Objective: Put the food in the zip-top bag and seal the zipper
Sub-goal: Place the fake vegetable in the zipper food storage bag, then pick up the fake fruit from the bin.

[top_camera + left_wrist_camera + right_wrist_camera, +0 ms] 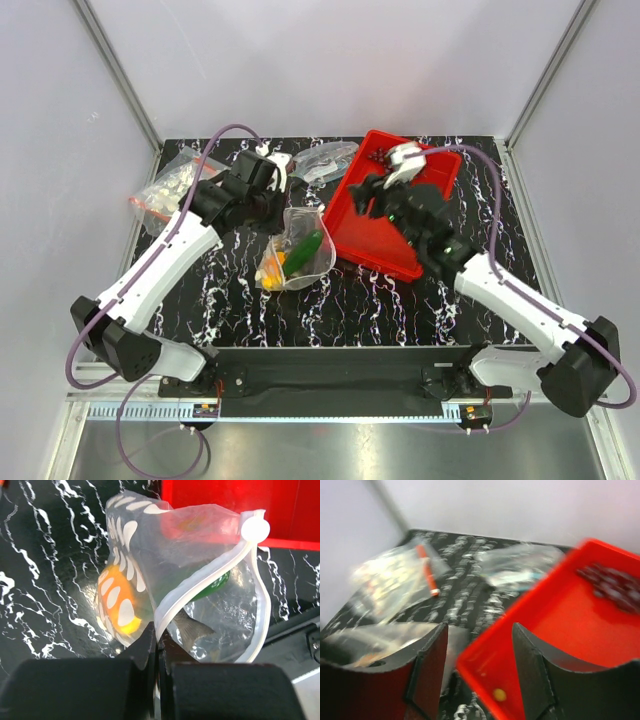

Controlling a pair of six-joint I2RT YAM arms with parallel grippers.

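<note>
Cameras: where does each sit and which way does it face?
Top external: above and behind the robot, looking down at the table; the left arm and right arm show.
Left wrist: behind the left gripper, shut on the zip-top bag, facing the red tray.
Right wrist: over the red tray's corner, facing the far wall; the open right gripper shows.
Shared: all three see the red tray.

Bright even light; blurred right-wrist view
</note>
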